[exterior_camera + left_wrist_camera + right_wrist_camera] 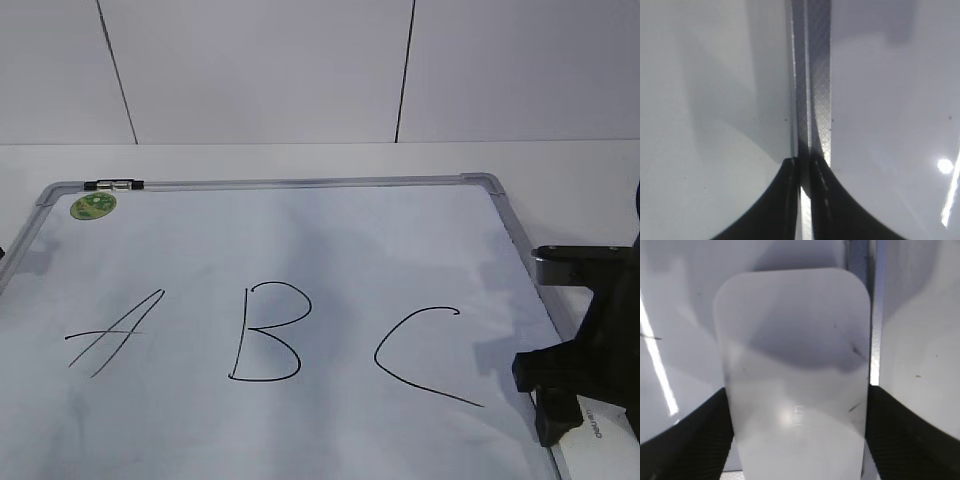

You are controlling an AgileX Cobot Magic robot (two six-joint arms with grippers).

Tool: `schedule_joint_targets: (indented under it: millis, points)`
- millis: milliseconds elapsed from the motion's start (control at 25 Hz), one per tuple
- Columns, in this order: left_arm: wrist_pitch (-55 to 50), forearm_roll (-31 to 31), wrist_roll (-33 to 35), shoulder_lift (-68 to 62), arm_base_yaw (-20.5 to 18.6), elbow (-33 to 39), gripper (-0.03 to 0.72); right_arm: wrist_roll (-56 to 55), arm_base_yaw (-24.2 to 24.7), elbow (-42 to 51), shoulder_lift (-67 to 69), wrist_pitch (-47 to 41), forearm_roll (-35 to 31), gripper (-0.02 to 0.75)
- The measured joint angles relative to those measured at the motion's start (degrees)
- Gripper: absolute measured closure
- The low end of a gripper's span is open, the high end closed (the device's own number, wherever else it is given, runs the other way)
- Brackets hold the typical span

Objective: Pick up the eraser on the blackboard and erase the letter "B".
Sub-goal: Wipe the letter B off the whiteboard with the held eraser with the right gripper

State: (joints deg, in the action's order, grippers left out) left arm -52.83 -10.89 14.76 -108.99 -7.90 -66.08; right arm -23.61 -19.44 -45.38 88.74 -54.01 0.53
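The eraser (pixel 795 340), a white rounded block, lies at the blackboard's (pixel 300 240) lower right corner, where only its end (pixel 592 428) shows under the arm. My right gripper (pixel 797 392) straddles it, and both black fingers press its long sides; it shows low at the right edge (pixel 575 400). The letter "B" (pixel 265 333) stands whole in thin black lines at the board's middle, well left of that gripper. My left gripper (pixel 804 162) is shut with nothing in it, hovering over the board's grey frame (pixel 817 75).
A slanted "A" (pixel 115 335) is drawn left of the B and an open "C" (pixel 420 355) right of it. A black-and-silver marker (pixel 113 185) lies on the top frame beside a round green sticker (pixel 92 206). A white wall rises behind the table.
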Motion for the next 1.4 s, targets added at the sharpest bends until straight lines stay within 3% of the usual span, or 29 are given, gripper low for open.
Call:
schedule_joint_targets:
  millis: [360, 680, 1400]
  points:
    - [0.0, 0.0, 0.0, 0.0, 0.0, 0.0, 0.653, 0.3, 0.0, -0.1, 0.6, -0.1, 0.0, 0.151]
    - [0.0, 0.0, 0.0, 0.0, 0.0, 0.0, 0.653, 0.9, 0.0, -0.1, 0.6, -0.2, 0.0, 0.218]
    - [0.0, -0.1, 0.0, 0.0, 0.0, 0.0, 0.653, 1.0, 0.0, -0.4, 0.8, -1.0, 0.1, 0.222]
